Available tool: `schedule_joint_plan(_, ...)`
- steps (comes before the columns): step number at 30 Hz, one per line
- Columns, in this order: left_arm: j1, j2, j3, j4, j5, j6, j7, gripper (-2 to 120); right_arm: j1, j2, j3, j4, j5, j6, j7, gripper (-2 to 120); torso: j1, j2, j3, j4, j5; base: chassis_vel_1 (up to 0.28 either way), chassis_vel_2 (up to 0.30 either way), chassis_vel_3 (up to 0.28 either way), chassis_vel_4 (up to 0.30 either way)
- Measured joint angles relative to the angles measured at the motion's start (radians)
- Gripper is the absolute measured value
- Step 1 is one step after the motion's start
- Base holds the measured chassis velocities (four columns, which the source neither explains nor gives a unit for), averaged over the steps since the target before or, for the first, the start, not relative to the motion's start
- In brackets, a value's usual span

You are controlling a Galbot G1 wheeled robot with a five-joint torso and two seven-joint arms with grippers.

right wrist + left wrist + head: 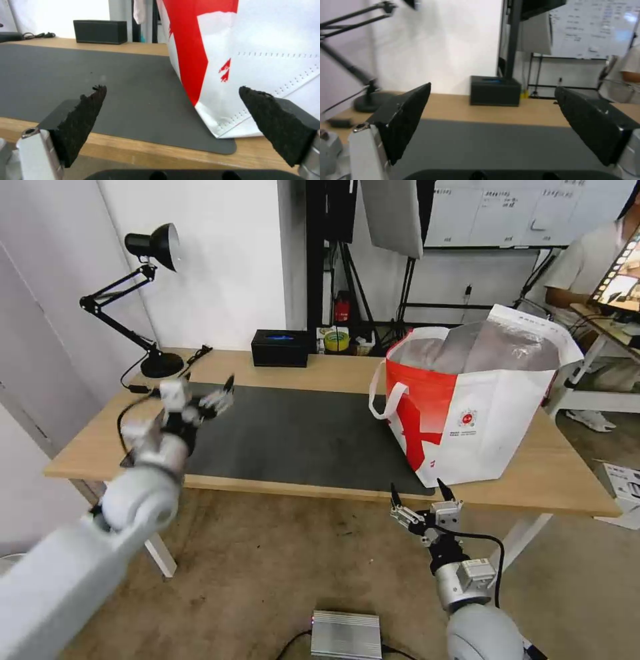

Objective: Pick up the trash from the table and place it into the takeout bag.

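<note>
— Where's the takeout bag (477, 407)?
— Upright on the table (333, 373), right end, mouth up; whatever is inside is hidden by foil.
— The arms?
— Left gripper (200, 403) raised over the mat (293, 433), blurred, fingers spread. Right gripper (421, 499) below the near edge, fingers apart, empty.

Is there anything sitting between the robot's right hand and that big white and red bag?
Nothing visible does. The right hand hangs open just off the table's near edge, and the takeout bag stands right behind it; in the right wrist view, bare mat and bag wall lie ahead.
</note>
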Motion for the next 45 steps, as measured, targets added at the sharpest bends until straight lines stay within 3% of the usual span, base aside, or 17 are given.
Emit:
schedule_joint_plan(5,0.161,-0.078,-0.084,0.012,0.125,-0.064,0.038,100,0.000,0.000,0.000,0.000,0.000,0.000,0.000,100,0.000,0.000,0.000,-0.0004,0.0001,0.000,0.000,0.000,0.000)
schedule_joint_plan(7,0.224,-0.143,-0.098,0.034,0.183,-0.115,0.050,100,0.000,0.000,0.000,0.000,0.000,0.000,0.000,100,0.000,0.000,0.000,0.0002,-0.0003,0.000,0.000,0.000,0.000)
schedule_joint_plan(8,0.262,-0.208,-0.107,0.055,0.224,-0.157,0.060,100,0.000,0.000,0.000,0.000,0.000,0.000,0.000,100,0.000,0.000,0.000,-0.0002,0.0000,0.000,0.000,0.000,0.000)
schedule_joint_plan(16,0.318,-0.329,-0.121,0.089,0.328,-0.227,0.076,100,0.000,0.000,0.000,0.000,0.000,0.000,0.000,100,0.000,0.000,0.000,-0.0003,0.0000,0.000,0.000,0.000,0.000)
schedule_joint_plan(28,0.376,-0.367,-0.124,0.102,0.376,-0.228,0.113,100,0.000,0.000,0.000,0.000,0.000,0.000,0.000,100,0.000,0.000,0.000,-0.0003,0.0001,0.000,0.000,0.000,0.000)
schedule_joint_plan(45,0.374,-0.374,-0.118,0.106,0.379,-0.228,0.114,100,0.000,0.000,0.000,0.000,0.000,0.000,0.000,100,0.000,0.000,0.000,-0.0003,0.0000,0.000,0.000,0.000,0.000)
